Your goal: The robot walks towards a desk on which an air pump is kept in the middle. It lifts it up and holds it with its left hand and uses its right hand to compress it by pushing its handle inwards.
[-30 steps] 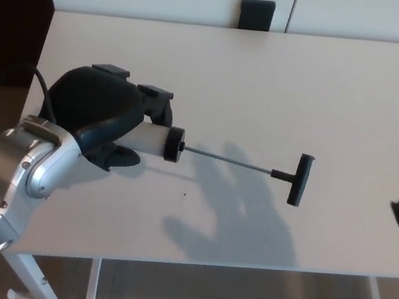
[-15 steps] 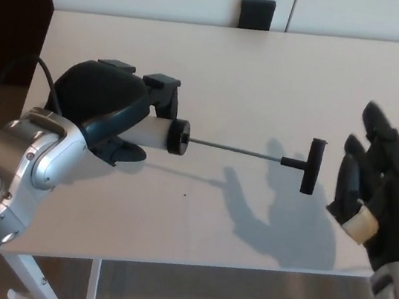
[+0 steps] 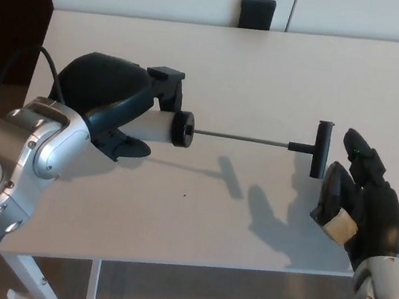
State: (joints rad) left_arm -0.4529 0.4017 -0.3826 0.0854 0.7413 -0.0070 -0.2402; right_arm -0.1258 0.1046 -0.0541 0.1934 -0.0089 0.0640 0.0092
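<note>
The air pump has a white barrel with a black end cap. Its thin rod is drawn far out to a black T-handle. My left hand is shut around the barrel and holds the pump level above the white desk. My right hand is open with its fingers spread. It hangs just right of and below the T-handle, close to it but apart from it. The left hand hides most of the barrel.
A black block stands at the desk's far edge against the white wall. A black cable loops off the desk's left side. The desk's front edge runs just under my right hand, with floor and white desk legs below.
The left hand has held the pump almost in place. The right hand has come in from the right edge towards the T-handle and now sits close beside it.
</note>
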